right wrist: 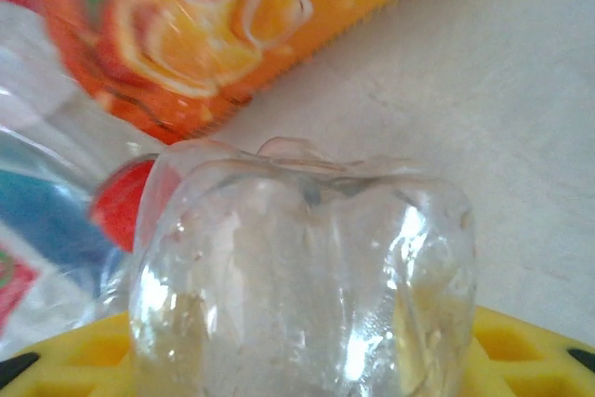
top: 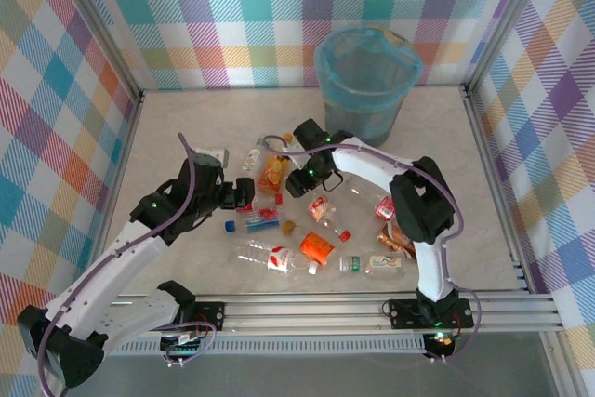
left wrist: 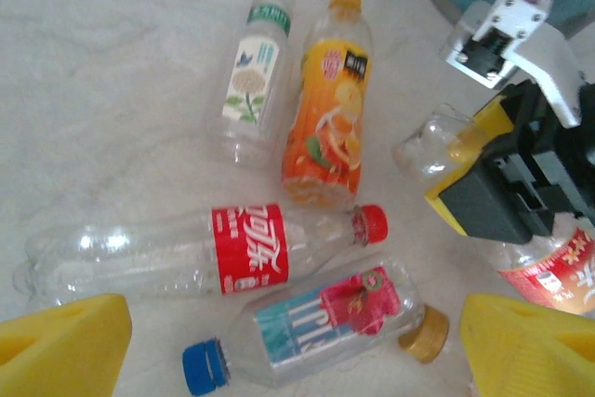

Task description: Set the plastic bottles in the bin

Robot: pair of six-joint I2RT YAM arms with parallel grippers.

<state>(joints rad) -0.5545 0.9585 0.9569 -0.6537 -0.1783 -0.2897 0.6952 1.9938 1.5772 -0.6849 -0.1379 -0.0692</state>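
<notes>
- The bottles (top: 316, 248) lie scattered across the table (top: 186, 127), near the bin (top: 364, 111) but apart from it; I count roughly a dozen.
- I can't make out any inside the bin, so I judge the job barely begun.
- My right gripper (top: 299, 180) looks clamped on a clear bottle (right wrist: 297, 276), low among the others.
- My left gripper (left wrist: 297, 350) hangs spread wide above two lying bottles, gripping nothing.

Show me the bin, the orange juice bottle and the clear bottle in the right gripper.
bin (top: 364, 118): top external view, on its blue-green front wall.
orange juice bottle (left wrist: 327, 127): left wrist view, on its label.
clear bottle (right wrist: 297, 276): right wrist view, on its dented base.
</notes>
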